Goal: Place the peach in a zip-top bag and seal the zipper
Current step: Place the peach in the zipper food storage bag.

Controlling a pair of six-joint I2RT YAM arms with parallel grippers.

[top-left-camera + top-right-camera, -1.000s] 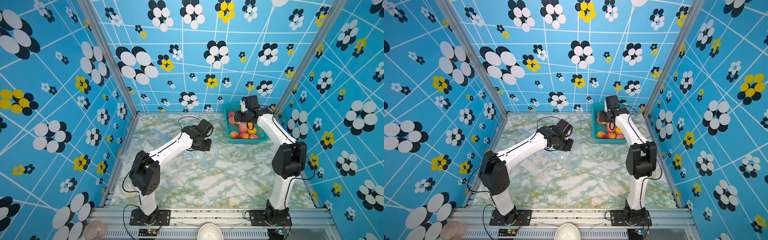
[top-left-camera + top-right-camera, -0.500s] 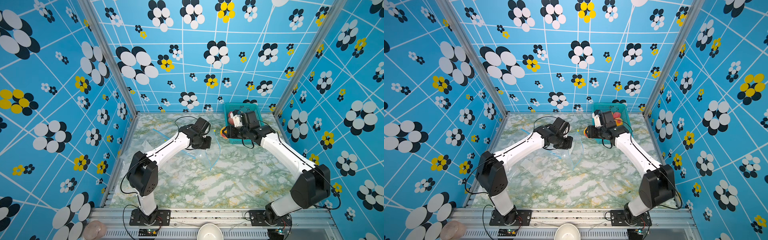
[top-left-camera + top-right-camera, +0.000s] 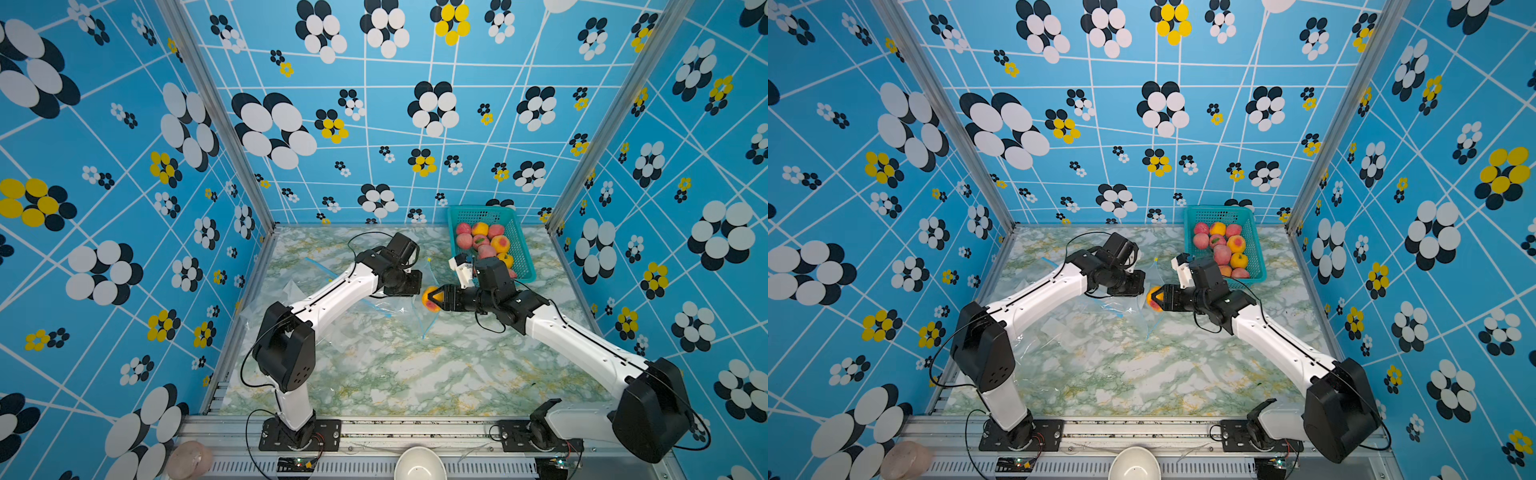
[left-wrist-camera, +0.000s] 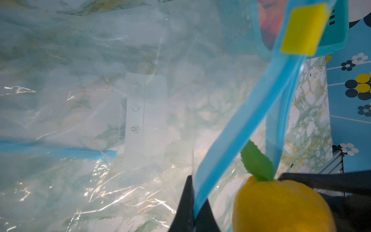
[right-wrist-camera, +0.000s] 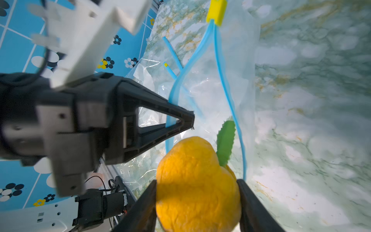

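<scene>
Step in hand: insertion. Right gripper (image 3: 433,299) is clamped partway closed on the yellow-orange peach (image 5: 197,184) (green leaf leading). The peach sits at the mouth of the zip-top bag (image 4: 140,100), not yet inside. Left gripper (image 5: 190,120) is pinched fully shut on one blue zipper strip (image 4: 241,128), lifting it so the mouth gapes. Next, likely: push the peach between the strips, release, then draw the yellow slider (image 4: 303,30) along.

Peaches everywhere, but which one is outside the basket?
The yellow-orange peach clamped in the right gripper at the bag; the rest lie in the teal basket.
</scene>
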